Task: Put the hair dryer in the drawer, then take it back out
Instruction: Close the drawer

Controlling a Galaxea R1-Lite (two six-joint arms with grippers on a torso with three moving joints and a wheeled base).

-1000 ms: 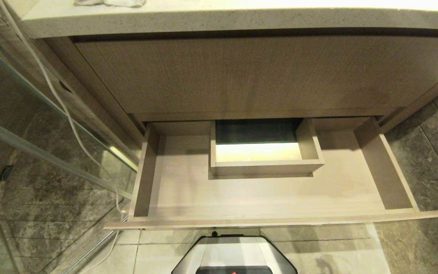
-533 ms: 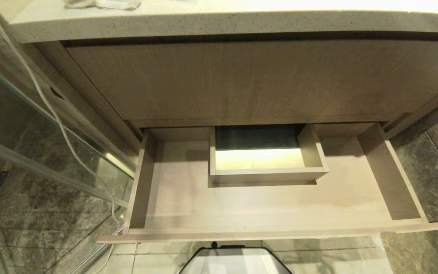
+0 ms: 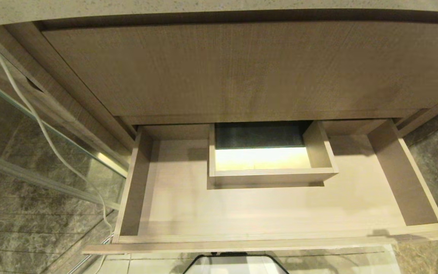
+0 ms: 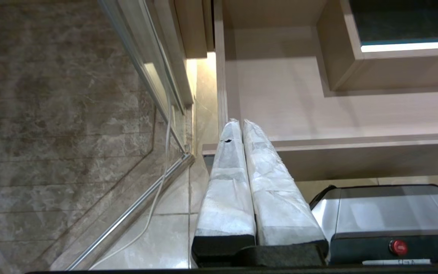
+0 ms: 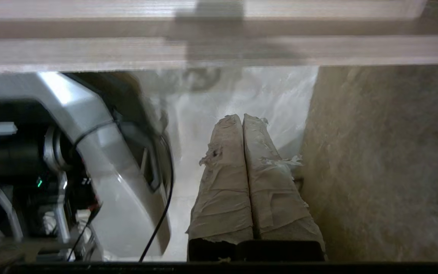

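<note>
One drawer (image 3: 264, 213) is seen pulled fully open beneath the head camera, its low front edge lying nearest, just beyond the robot's base (image 3: 236, 264). One boxed cutout (image 3: 270, 175) is set against the middle of the drawer's back; the flat floor around it, on both sides and in front, is bare wood bounded by two side walls. The hair dryer is shown in none of the views, and nothing is held by either arm. Two end effectors are counted. The left end effector (image 4: 241, 123) is seen hanging just outside the drawer's near left corner, its two wrapped fingers (image 4: 226, 179) pressed together. The right end effector (image 5: 242, 118) is pictured low over pale floor tiles beside the robot's base, in front of the drawer's front edge, its fingers likewise pressed together. One white cable (image 3: 48, 133) is draped down the glass panel (image 3: 32, 125) at left. Beyond the drawer, one taller wood-grain panel front (image 3: 242, 68) is topped by the counter (image 3: 203, 7) edge.
</note>
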